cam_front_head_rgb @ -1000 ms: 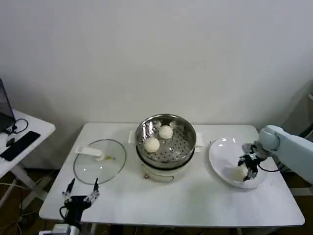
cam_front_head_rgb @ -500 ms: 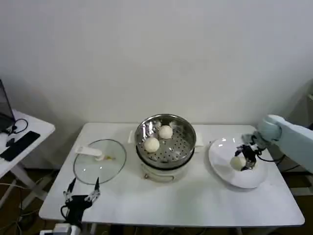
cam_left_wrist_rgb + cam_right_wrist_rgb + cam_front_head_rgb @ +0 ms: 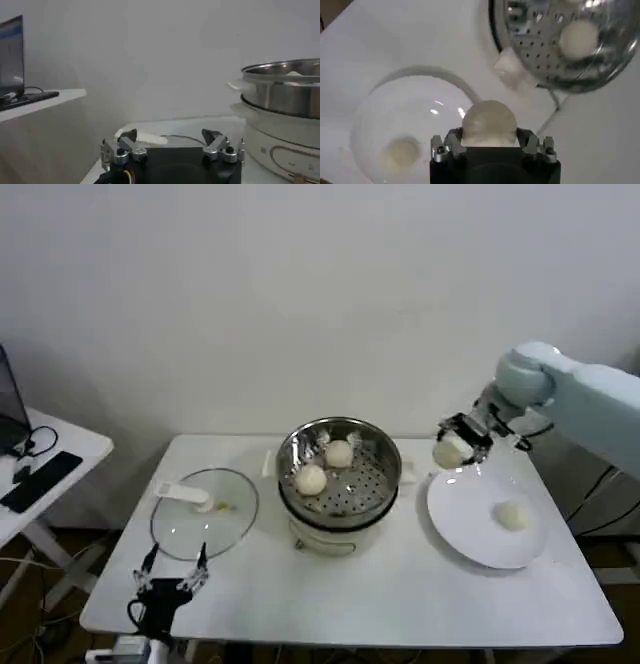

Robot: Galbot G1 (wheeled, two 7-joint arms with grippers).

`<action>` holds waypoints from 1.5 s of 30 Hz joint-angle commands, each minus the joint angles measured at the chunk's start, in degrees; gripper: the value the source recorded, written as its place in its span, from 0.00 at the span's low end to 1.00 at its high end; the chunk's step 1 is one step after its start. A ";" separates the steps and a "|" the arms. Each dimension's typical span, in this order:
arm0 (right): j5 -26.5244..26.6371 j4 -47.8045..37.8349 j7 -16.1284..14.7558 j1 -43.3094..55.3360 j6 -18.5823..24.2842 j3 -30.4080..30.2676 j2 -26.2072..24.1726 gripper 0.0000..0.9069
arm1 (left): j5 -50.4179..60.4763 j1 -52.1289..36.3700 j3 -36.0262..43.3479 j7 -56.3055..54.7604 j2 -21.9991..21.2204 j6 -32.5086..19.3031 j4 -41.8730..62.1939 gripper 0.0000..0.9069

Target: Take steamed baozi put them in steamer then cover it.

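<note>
Two baozi [image 3: 325,466] already sit in the steamer [image 3: 339,469], one more lies on the white plate [image 3: 470,529], and the fourth baozi [image 3: 449,452] is in your right gripper [image 3: 453,446]. That gripper's fingers are clamped on the bun's sides, and it hangs in the air above the plate's edge nearest the steamer. In the right wrist view you see the held bun [image 3: 488,122] pinched between the two fingers, with the plate [image 3: 385,115] and its remaining bun [image 3: 400,151] below and to the left of the gripper, and the steamer's perforated floor [image 3: 555,45] ahead of it, just beyond the plate rim.

Your left gripper [image 3: 170,579] is parked low at the near edge of the table [image 3: 400,594], fingers spread wide and holding nothing. The cover [image 3: 204,512] lies flat on the table just ahead of that gripper, beside the steamer, well apart from the right gripper.
</note>
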 commanded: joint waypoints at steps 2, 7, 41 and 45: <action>-13.74 12.60 0.31 3.92 10.24 3.07 5.75 0.84 | 0.11 0.39 -0.11 -0.35 -0.14 0.25 -0.30 1.00; -18.00 12.53 0.88 -0.61 10.89 4.34 10.83 0.84 | 0.11 0.80 -0.71 -0.39 -0.03 0.37 -0.58 1.00; -26.05 4.81 1.66 -15.08 15.02 3.52 23.40 0.84 | -1.18 0.90 -1.34 -1.85 -0.10 1.96 -0.78 1.00; -25.91 4.55 1.72 -15.26 15.06 3.64 23.45 0.84 | -1.17 0.87 -0.96 -2.09 -0.18 1.88 -0.74 1.00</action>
